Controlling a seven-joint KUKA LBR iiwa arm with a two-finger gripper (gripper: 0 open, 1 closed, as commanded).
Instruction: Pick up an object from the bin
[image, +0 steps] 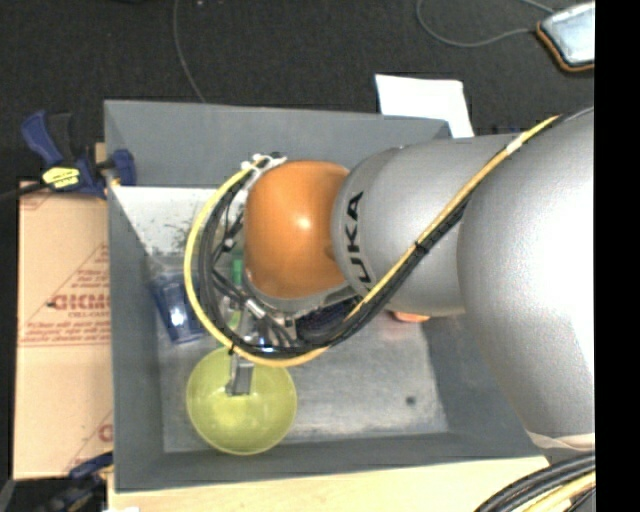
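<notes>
One yellow-green round thing (255, 420) lay in the bin (380, 390), at its lower-left corner in the camera view | hand (240, 380) was down over the round thing's top, whether touching could not be told | hand wide or narrow: could not be told | blue object (170, 310) lay by the left wall, apart from both

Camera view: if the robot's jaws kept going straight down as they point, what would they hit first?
Most likely the yellow-green round thing in the lower-left corner of the bin: the gripper hangs over its top edge in the view. It may already touch it; depth is unclear.
</notes>
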